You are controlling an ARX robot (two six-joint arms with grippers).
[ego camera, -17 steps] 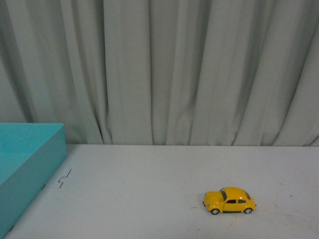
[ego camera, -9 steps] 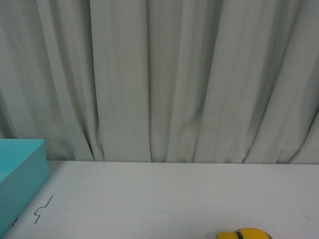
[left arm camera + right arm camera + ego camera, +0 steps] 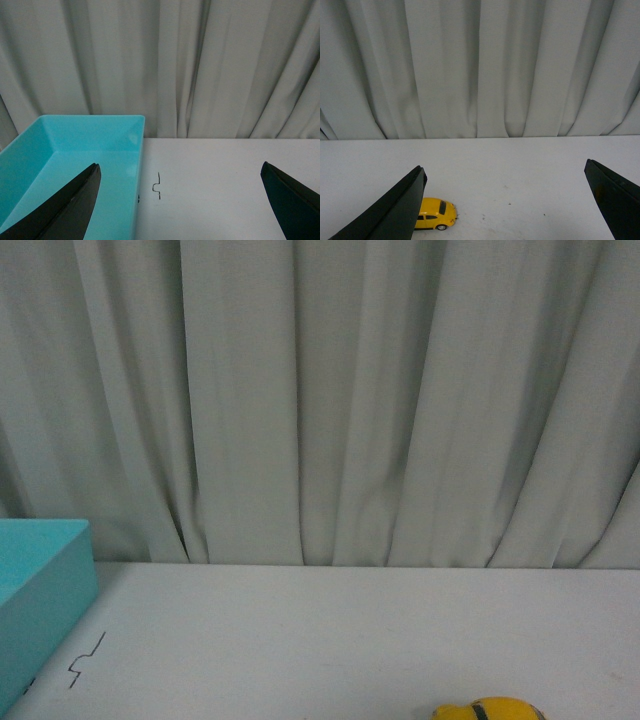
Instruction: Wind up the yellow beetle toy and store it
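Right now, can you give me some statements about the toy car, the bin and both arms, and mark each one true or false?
1. The yellow beetle toy stands on its wheels on the white table, free of both arms. True.
2. The right gripper has its jaws wide open. True.
3. The toy lies inside the blue bin. False: it is out on the table, and no toy shows in the part of the bin in view.
4. The left gripper is shut on the toy. False: its jaws are open, with nothing between them.
5. The front view shows the whole toy. False: only its roof shows, at the bottom edge.
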